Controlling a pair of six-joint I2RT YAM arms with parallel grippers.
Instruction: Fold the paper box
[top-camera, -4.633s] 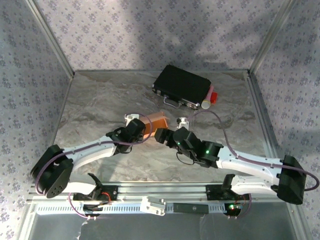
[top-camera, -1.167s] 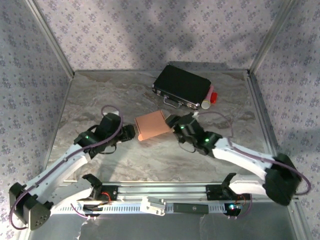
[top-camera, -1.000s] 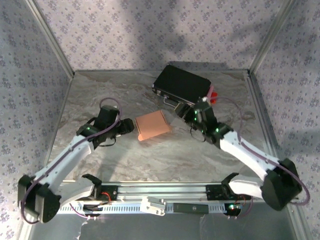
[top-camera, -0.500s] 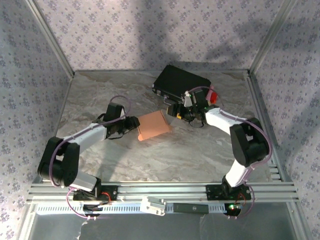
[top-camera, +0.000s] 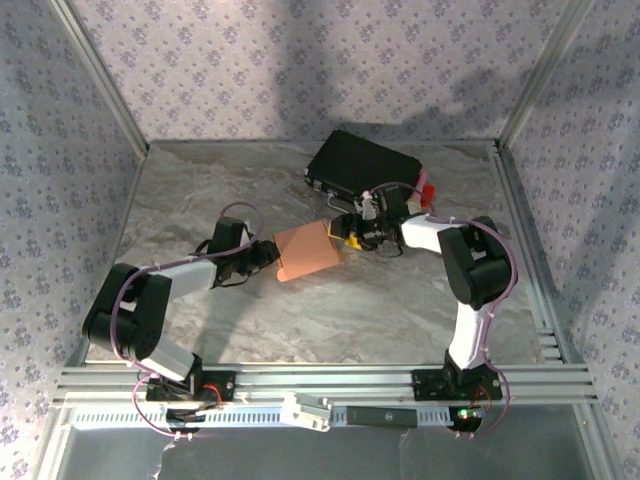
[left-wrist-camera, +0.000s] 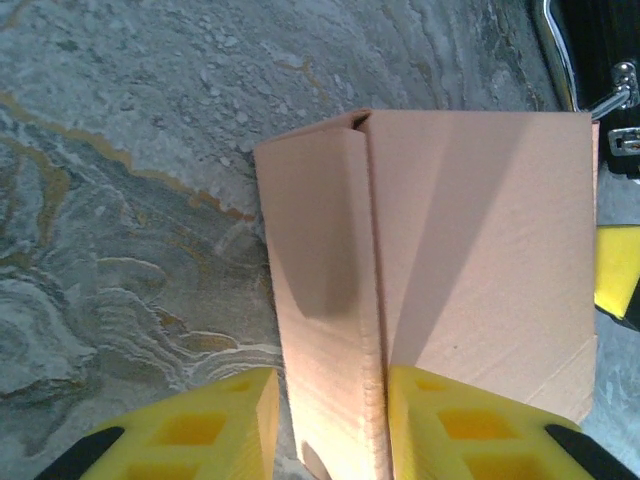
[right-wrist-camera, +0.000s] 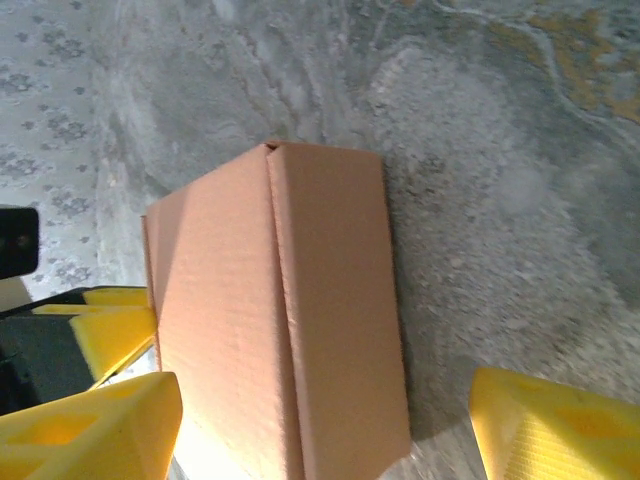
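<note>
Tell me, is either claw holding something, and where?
The left gripper looks pinched on the paper box, across its narrow side wall. The right gripper stands open at its other end.

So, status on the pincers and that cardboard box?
Left pincer clamped on paper box, left side. Right pincer open, straddling right end. Box looks folded shut. Black case close behind, not blocking.

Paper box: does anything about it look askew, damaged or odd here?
The salmon-brown cardboard box lies turned askew to the edges of the marble-look table, and one corner seam gapes slightly; no tears or crushing show.
</note>
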